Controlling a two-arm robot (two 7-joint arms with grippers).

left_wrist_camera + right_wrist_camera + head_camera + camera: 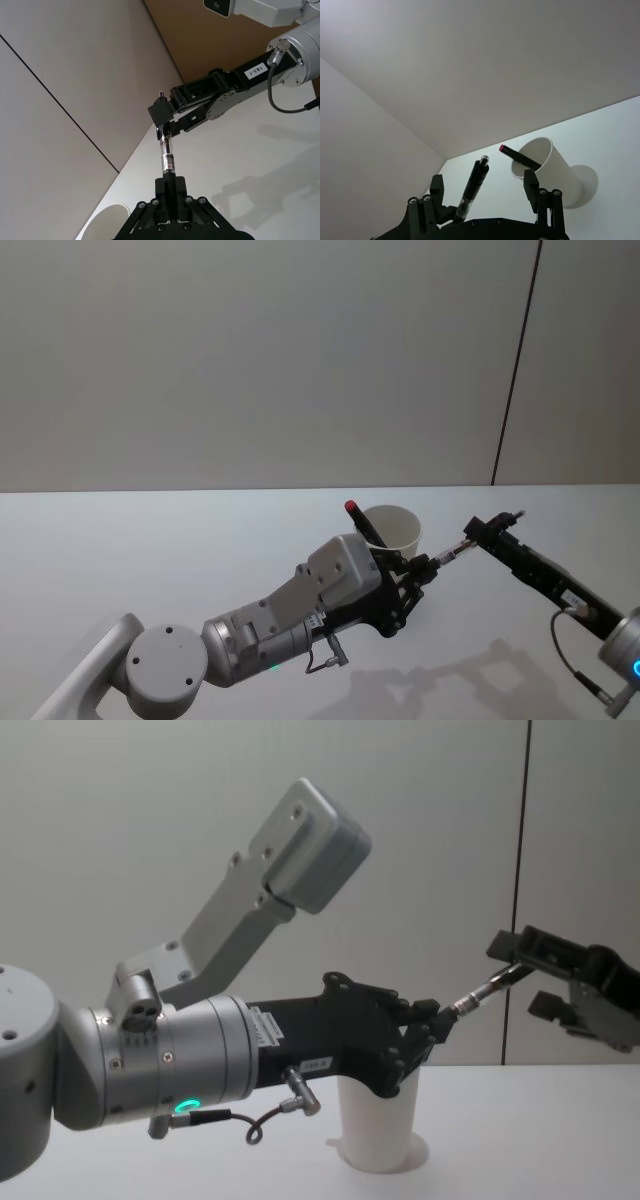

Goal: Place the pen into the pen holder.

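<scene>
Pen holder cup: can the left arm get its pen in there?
Probably yes. The left gripper holds the pen beside the pen holder, whose mouth is open except for a red-capped pen leaning inside. The open right gripper sits around the pen's far end.

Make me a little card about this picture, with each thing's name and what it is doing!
pen: up in the air, not in the cup yet
left pincer: shut on one end of the pen, close to the cup
right pincer: open, with the pen's other end by one of its fingers
pen holder: white cup, standing upright on the table
second pen: black with a red tip, leaning inside the cup
</scene>
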